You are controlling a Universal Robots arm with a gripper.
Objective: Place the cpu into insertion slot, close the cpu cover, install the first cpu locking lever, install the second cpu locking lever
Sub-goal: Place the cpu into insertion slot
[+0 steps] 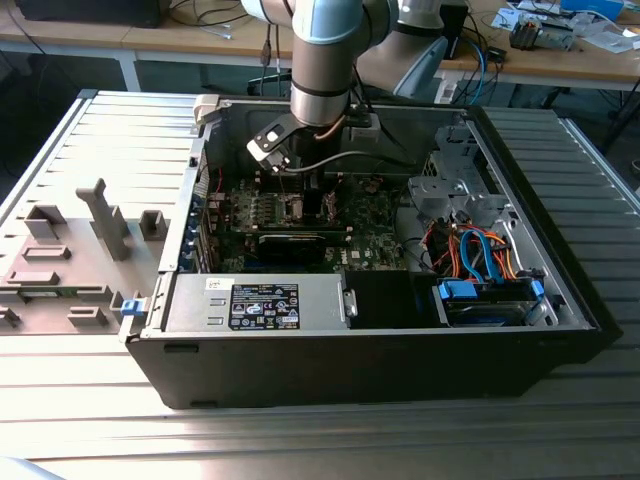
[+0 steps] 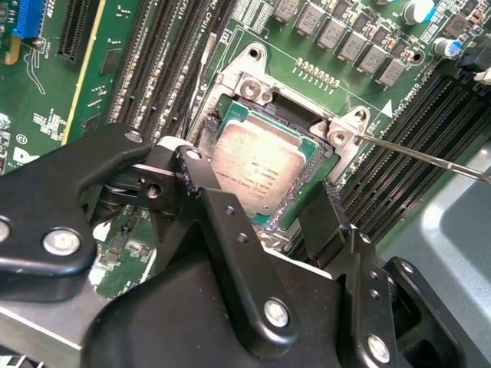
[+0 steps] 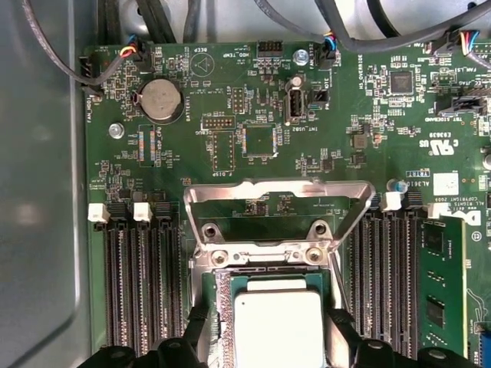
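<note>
The cpu (image 2: 257,161) (image 3: 276,326), a flat silver-topped chip, lies level in the insertion slot (image 2: 268,96) on the green board. In both wrist views my gripper (image 2: 259,186) (image 3: 267,322) is open above the cpu, with one black finger (image 2: 196,165) at each of two opposite edges. The cpu cover (image 3: 276,188), a silvery frame plate, stands swung open beyond the slot. A thin metal locking lever (image 2: 430,157) sticks out beside the slot. In the exterior view the gripper (image 1: 300,188) is down inside the open computer case.
Long black memory slots (image 3: 142,291) flank the socket on both sides. A coin battery (image 3: 159,98) and cables (image 3: 383,34) lie further along the board. The power supply box (image 1: 260,305), drive cage (image 1: 450,195) and case walls (image 1: 190,210) hem in the arm.
</note>
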